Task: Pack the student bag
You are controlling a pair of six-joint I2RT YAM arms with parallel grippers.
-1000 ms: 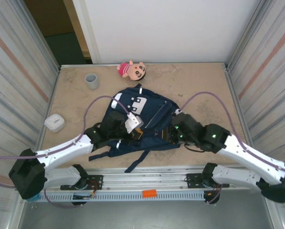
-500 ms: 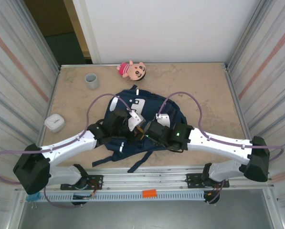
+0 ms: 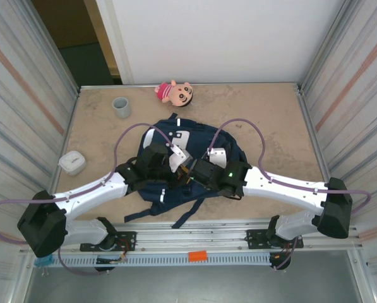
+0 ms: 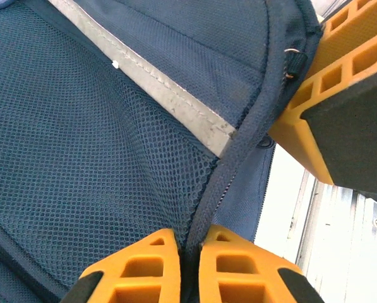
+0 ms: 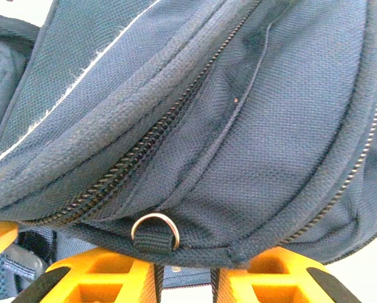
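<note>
**Pincer check: left pincer [image 3: 182, 169] clamped on the student bag [image 3: 201, 142], right pincer [image 3: 196, 175] hard to call**

Top view: both pincers meet over the middle of the navy bag, which sits mid-table [image 3: 270, 120] with its straps trailing toward the near edge. There's a plush doll [image 3: 175, 93] at the far edge, a grey cup [image 3: 121, 106] far left and a white box [image 3: 72, 163] at the left edge, all well apart from the bag.

Left wrist: the 2 orange fingers [image 4: 137, 265] are squeezed together on the bag's zip edge, with mesh [image 4: 81, 158] to its left.

Right wrist: the fingers [image 5: 270, 278] stand slightly apart, with the bag's bottom seam and a metal ring [image 5: 155, 230] right at the gap. Can't tell if it's actually gripping.
</note>
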